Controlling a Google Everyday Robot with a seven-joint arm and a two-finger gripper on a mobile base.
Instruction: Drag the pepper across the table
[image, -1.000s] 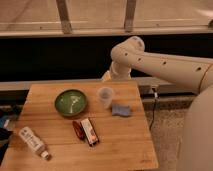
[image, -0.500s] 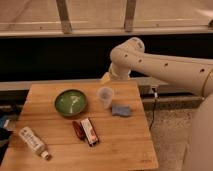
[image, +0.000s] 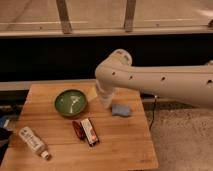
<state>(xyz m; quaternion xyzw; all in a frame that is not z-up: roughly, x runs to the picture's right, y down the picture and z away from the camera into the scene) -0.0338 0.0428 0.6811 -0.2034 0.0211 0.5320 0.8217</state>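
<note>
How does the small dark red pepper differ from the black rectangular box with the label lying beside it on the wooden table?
The small dark red pepper is rounded and plain; the black rectangular box is flat-sided and labelled. The pepper is shorter and slimmer than the box. Both lie side by side at the same slant on the wooden table. The gripper hangs over the table's far side, away from both.

1. Dim and warm-toned overall; brightest on the pale arm (image: 160, 80) and along the strip at the very top.
2. Lit from above: soft sheen across the desk (image: 120, 145), faint glint inside the green bowl (image: 71, 102).
3. Broad black band behind the desk, swallowed in darkness.
4. Gripper (image: 105, 99) low at the desk's back, just right of the bowl, shaded by the arm.
</note>
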